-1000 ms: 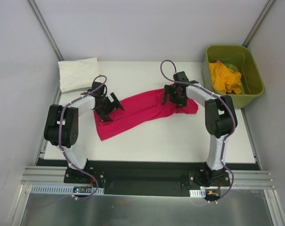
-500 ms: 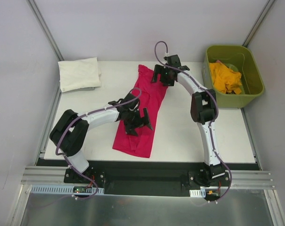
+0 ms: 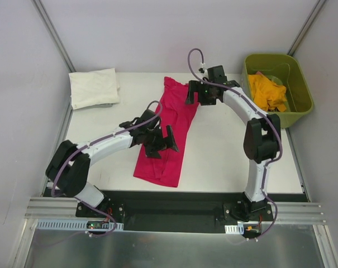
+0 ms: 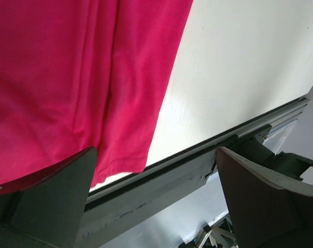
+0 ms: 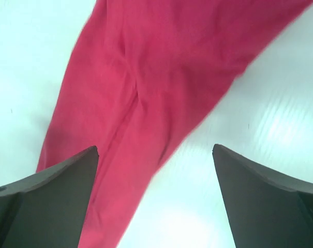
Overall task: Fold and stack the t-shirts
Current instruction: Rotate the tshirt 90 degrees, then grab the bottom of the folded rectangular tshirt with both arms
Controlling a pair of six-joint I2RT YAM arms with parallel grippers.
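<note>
A pink t-shirt (image 3: 170,129) lies folded into a long strip on the white table (image 3: 236,151), running from the far middle to the near edge. My left gripper (image 3: 164,143) is open and empty just above the strip's middle. In the left wrist view the shirt (image 4: 68,77) fills the upper left, and the left gripper (image 4: 156,155) frames the shirt's near hem. My right gripper (image 3: 193,94) is open and empty at the strip's far right edge. In the right wrist view the right gripper (image 5: 155,150) is over the shirt (image 5: 146,77).
A folded white t-shirt (image 3: 93,87) lies at the far left corner. A green bin (image 3: 303,106) at the far right holds a yellow t-shirt (image 3: 267,92). The table's front rail (image 4: 197,155) runs close to the pink shirt's near hem.
The pink shirt has swung from lying crosswise to lying lengthwise. The left gripper moved toward the middle of the table and the right gripper moved to the far side. The shirt now lies still.
</note>
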